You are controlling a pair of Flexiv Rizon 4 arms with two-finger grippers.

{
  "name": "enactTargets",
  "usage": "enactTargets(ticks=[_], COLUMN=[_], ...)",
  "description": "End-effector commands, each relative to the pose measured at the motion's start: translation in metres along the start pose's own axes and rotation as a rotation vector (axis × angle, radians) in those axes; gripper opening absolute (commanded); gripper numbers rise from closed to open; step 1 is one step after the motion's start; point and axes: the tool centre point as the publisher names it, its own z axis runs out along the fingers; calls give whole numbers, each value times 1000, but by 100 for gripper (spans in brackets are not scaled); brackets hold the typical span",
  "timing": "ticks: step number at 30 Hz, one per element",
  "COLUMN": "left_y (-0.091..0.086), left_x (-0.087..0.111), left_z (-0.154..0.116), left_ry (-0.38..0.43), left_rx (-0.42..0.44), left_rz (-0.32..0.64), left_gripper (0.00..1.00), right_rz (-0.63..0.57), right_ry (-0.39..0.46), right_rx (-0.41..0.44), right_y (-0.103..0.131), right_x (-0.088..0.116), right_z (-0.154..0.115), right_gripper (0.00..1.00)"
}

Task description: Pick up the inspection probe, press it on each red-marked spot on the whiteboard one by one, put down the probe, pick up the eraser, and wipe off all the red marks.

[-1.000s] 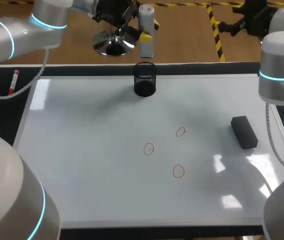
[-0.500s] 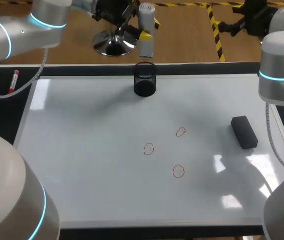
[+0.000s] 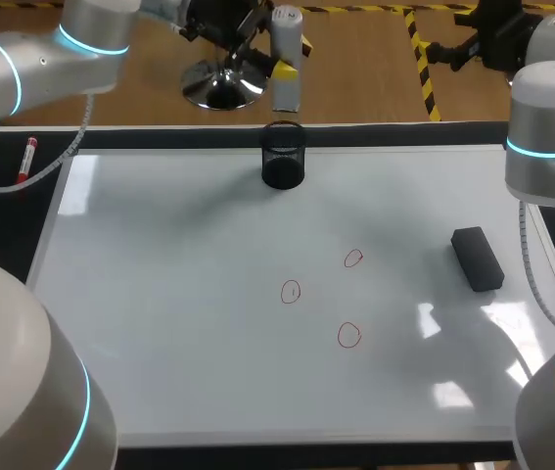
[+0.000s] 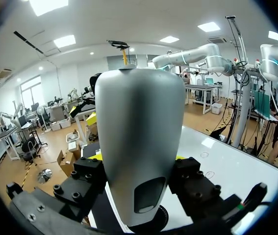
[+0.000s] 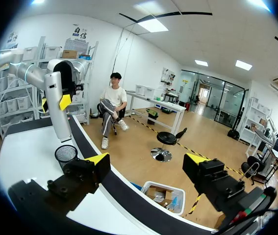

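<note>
Probe (image 4: 139, 112) in left end effector (image 4: 137, 159)

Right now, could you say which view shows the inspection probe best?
The right wrist view: the inspection probe shows whole, above the mesh cup. The head view shows it small; the left wrist view, close up.

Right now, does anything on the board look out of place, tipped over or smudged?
Nothing stands out. The cup stands upright at the far edge of the board, the eraser lies flat, the three red marks are unsmudged, and the left gripper holds the probe upright above the cup.
</note>
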Motion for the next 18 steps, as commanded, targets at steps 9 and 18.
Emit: enactTargets(ticks=[9,18], left_y=[-2,-4], left_x=[1,2], left_z=[0,-2], left_ry=[-3,-8], left_rx=[-3,8], left_rz=[1,2], left_gripper=[0,0], right_rz=[0,0], right_ry=[0,0], right_rx=[0,0], right_y=[0,0], right_x=[0,0], right_z=[0,0], right_gripper=[100,100])
